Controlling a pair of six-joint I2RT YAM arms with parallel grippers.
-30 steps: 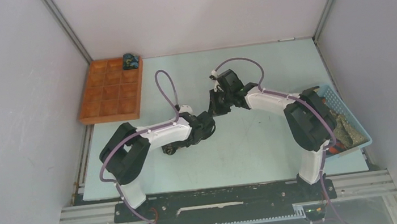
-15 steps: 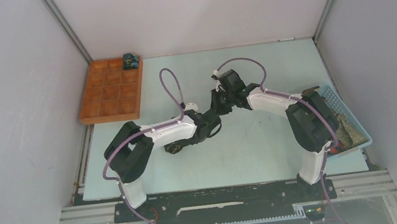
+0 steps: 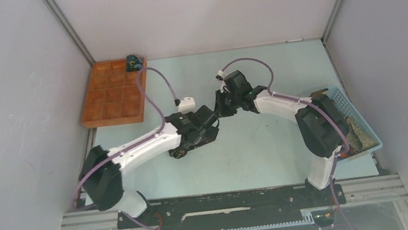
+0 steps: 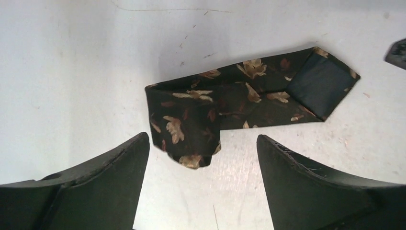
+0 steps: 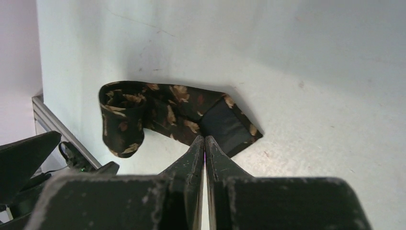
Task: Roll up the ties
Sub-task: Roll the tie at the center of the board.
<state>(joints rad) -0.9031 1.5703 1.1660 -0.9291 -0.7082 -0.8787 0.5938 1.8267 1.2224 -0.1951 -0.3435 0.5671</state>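
A black tie with tan leaves (image 4: 225, 105) lies flat on the table, folded over on itself, its plain black lining end turned up at the right. My left gripper (image 4: 202, 139) hangs open just above the folded end, its fingers wide on either side and holding nothing. The right wrist view shows the same tie (image 5: 158, 110), with my right gripper (image 5: 205, 140) shut and its tips at the near edge of the lining end. From the top view both grippers, left (image 3: 206, 127) and right (image 3: 220, 110), meet at mid-table and hide most of the tie.
An orange compartment tray (image 3: 111, 97) stands at the back left, with one rolled tie (image 3: 134, 61) in its far right corner. At the right edge a blue mesh basket (image 3: 368, 130) holds more patterned fabric (image 3: 359, 134). Grey walls close in three sides.
My left gripper has opened wide over the tie, and the left arm's elbow has swung down and to the left. The right arm has barely moved.
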